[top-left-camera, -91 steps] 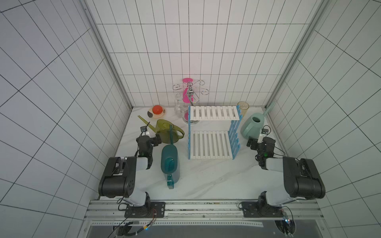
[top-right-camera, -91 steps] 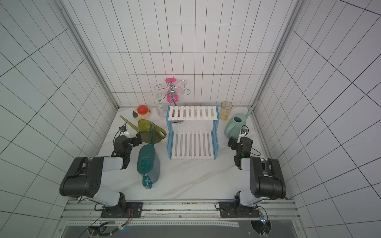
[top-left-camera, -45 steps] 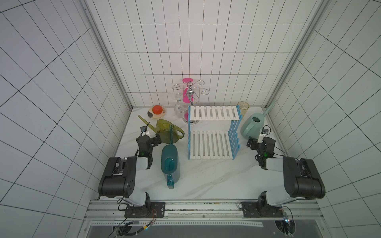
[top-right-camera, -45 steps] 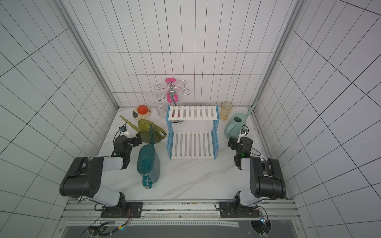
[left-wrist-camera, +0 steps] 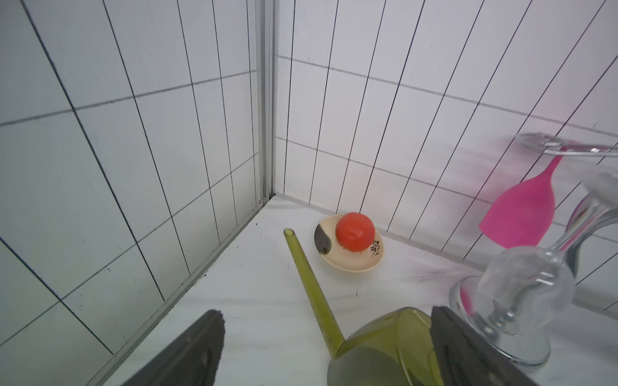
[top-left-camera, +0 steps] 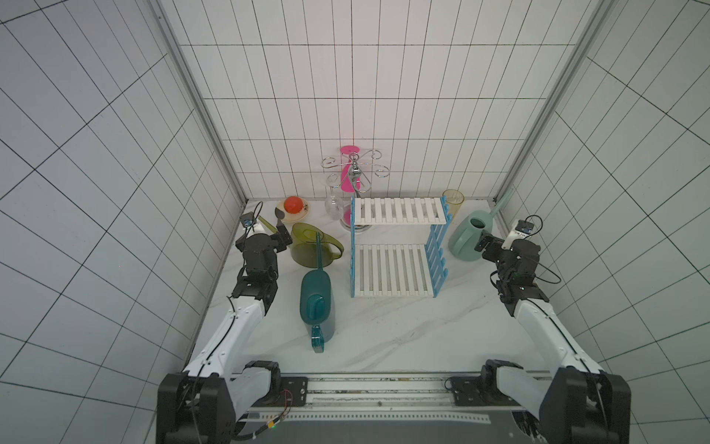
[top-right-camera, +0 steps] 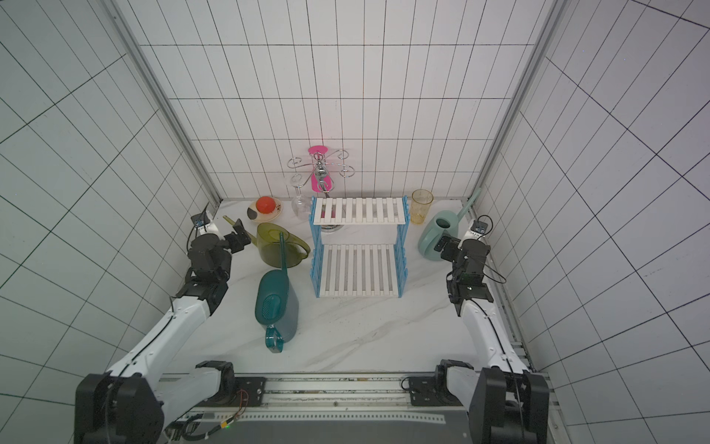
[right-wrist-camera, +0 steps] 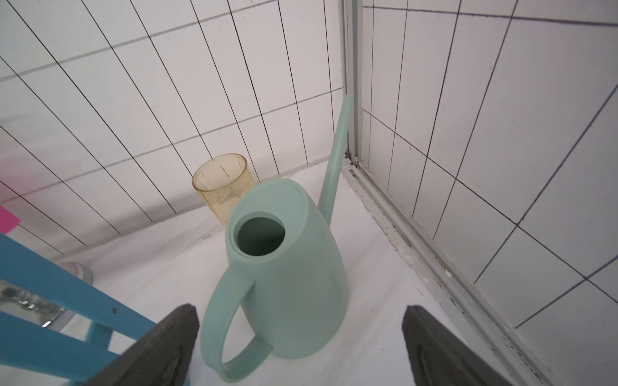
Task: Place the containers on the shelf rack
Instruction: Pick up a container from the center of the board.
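Mint can (right-wrist-camera: 294, 260) stands at the rack's (top-left-camera: 436, 265) three o'clock, before the right gripper's (right-wrist-camera: 299, 309) spread jaws. Left gripper (left-wrist-camera: 326, 312) gapes by the olive can (left-wrist-camera: 378, 341).

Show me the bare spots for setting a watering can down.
Both white slatted tiers of the shelf rack are bare. The marble table is open in front of the rack, between the dark teal can and the right arm. Crowded: the back left corner, with the olive can, dish and glass holder; the mint can and tumbler fill the back right.
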{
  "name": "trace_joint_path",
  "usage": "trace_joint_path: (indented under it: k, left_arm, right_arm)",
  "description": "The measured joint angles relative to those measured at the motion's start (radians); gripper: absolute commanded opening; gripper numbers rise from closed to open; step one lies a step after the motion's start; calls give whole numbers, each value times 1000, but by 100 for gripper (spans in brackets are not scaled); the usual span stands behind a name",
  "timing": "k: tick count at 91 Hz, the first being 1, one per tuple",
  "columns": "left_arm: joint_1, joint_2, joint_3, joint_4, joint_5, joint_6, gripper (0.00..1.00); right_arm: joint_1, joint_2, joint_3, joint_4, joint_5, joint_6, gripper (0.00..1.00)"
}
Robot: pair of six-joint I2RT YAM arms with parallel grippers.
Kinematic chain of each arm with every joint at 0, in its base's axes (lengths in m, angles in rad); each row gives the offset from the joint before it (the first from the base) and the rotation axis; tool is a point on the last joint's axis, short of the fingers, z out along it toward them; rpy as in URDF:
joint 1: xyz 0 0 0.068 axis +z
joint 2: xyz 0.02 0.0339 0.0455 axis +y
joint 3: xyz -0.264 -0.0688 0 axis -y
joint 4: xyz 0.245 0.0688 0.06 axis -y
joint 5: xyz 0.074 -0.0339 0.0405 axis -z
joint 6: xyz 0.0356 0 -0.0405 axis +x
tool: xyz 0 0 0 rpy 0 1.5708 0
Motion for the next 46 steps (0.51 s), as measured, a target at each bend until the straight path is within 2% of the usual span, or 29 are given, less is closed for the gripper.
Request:
trace_joint_path:
  k: [7,12,26,37,46]
  left_arm:
    - [-16,-53,39,-84,-7,-8,98]
    - [-20,-75,58,-138,-6,-12,98]
    - [-20,-94,74,-260,2,-26,98]
    - [-20,-95,74,-314,14,-33,98]
    - [-20,-95,74,-335,21,-33,98]
  right_arm:
    - [0,35,97,-144,-2,54,89]
    - [5,92,190,-259,0,88,88]
    - [81,243,458,-554,77,177,89]
    - [168,313,577,-697,146,240,91]
    - [195,388,663,-792,202,290,92]
